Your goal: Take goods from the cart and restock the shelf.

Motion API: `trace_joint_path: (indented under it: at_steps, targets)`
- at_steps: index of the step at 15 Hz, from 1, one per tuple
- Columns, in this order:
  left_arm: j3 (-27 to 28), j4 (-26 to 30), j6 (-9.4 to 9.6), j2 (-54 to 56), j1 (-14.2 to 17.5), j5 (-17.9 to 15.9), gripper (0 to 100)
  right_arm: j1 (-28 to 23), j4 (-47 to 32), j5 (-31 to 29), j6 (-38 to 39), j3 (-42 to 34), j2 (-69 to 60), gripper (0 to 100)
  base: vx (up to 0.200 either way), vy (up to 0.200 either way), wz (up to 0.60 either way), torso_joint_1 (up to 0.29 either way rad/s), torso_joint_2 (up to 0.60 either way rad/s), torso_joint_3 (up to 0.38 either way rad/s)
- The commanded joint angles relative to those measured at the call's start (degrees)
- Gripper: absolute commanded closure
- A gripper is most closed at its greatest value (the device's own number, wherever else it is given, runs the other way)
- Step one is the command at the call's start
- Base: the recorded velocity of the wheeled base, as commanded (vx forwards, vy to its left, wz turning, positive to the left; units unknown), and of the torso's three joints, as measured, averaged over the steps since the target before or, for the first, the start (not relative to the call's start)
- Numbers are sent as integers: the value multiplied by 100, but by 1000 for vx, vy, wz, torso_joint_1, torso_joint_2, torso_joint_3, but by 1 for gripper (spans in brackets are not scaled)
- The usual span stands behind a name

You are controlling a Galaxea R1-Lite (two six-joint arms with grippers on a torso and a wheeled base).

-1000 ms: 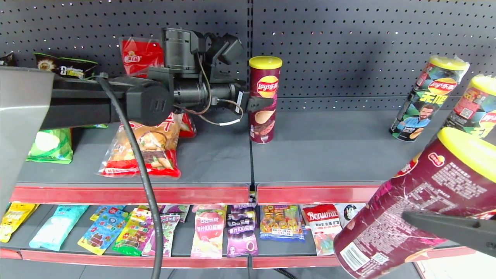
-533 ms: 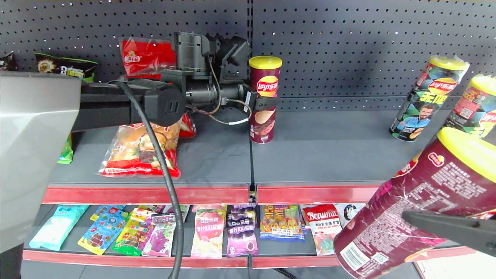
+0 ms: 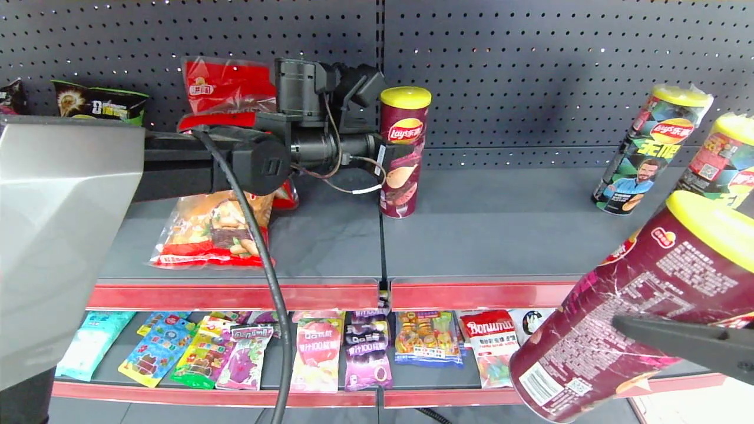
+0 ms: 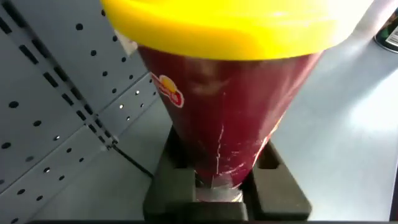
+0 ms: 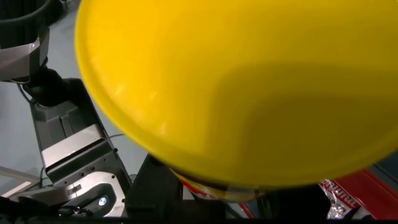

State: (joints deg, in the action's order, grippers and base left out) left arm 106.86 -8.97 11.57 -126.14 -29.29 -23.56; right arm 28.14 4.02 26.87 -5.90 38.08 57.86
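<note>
Chip can point(image 3: 405, 126) stands upright on the upper shelf point(image 3: 500, 224), clamped in the left gripper point(image 3: 396, 154); right gripper point(image 3: 642, 330) clasps a second can point(image 3: 636, 282), tilted, before that shelf.

A logo badge marks the standing maroon chip can point(image 3: 403, 153). Dense small print, a barcode and a square code cover the tilted maroon can point(image 3: 624, 312). The lower-shelf candy packets point(image 3: 318, 353) carry printed labels.

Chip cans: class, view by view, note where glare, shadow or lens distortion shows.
Head view: a shadow smudges the pegboard right of the upright chip can; the tilted chip can looms oversized. Left wrist view: the upright can's lid glares pale along one edge, its body tapering toward the left gripper. Right wrist view: a dim patch shades the tilted can's lid.
</note>
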Motion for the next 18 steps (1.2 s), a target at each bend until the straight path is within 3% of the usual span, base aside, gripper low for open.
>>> trace_joint_path:
  at_steps: [1, 5, 7, 11, 14, 18]
  targets:
    - [-16, 45, -6, 36, -6, -25, 100, -1, 2, 3, 1, -3, 15, 100, 0, 0, 0, 0, 0, 0]
    - [-95, 590, -120, 511, -103, -438, 100, -1, 2, 29, 1, 24, 59, 100, 0, 0, 0, 0, 0, 0]
    - [-271, 634, -137, 669, -112, -447, 100, -1, 11, 29, 1, 24, 50, 100, 0, 0, 0, 0, 0, 0]
    - [-1370, 493, -155, 1197, -261, -509, 100, -1, 2, 38, 1, 15, 41, 100, 0, 0, 0, 0, 0, 0]
    - [-1660, 115, -181, 1258, -410, -518, 100, -1, 2, 38, 1, 6, 33, 100, 0, 0, 0, 0, 0, 0]
    - [-2020, 71, -304, 1390, -560, -676, 100, -1, 2, 38, 1, 6, 24, 100, 0, 0, 0, 0, 0, 0]
